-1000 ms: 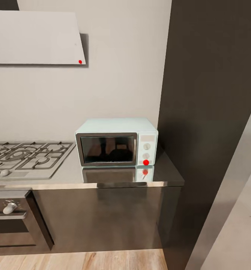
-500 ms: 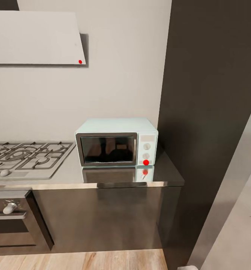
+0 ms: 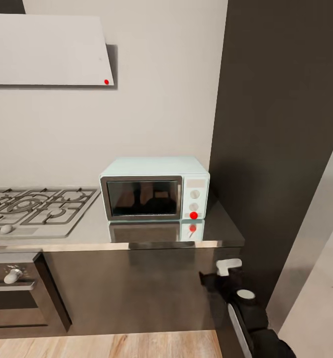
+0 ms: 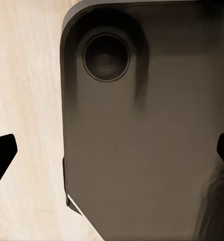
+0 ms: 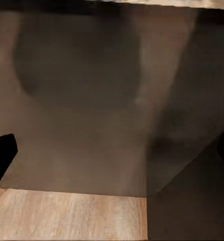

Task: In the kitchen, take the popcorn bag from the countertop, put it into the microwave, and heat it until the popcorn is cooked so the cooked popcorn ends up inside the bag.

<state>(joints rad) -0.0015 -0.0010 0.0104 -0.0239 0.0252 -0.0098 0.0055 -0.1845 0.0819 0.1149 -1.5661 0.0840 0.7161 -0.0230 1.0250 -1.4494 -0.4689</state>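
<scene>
Microwave (image 3: 155, 189) sits dead centre in the head view, pale mint-blue, dark glass door shut, white knobs and a red dot at its lower right corner. It stands on the grey steel countertop (image 3: 86, 233), which mirrors its front. Left of it, at the frame's left edge, lies the gas hob (image 3: 34, 209) with its grates, and below that, in the lower left corner, the black built-in oven (image 3: 14, 293). Upper left, a pale extractor hood (image 3: 47, 49) carries its own small red dot. A tall dark panel (image 3: 280, 124) runs down the right side, and a strip of wooden floor (image 3: 111, 345) shows along the bottom. Lower right, the right arm (image 3: 248, 311) rises in front of the dark cabinet front (image 3: 131, 288), a white piece at its tip; from here I cannot tell how its jaws stand.

Over to the left wrist view: two black fingertips (image 4: 1, 155) sit at opposite edges of the frame, jaws spread wide and holding nothing. Between them lies the robot's dark base plate (image 4: 142, 150) with a round recess near its top, over pale wood flooring.

Right wrist view now: again fingertips (image 5: 1, 153) at the far edges, jaws wide and empty, facing the glossy dark cabinet front with wooden floor along the bottom of the frame.
</scene>
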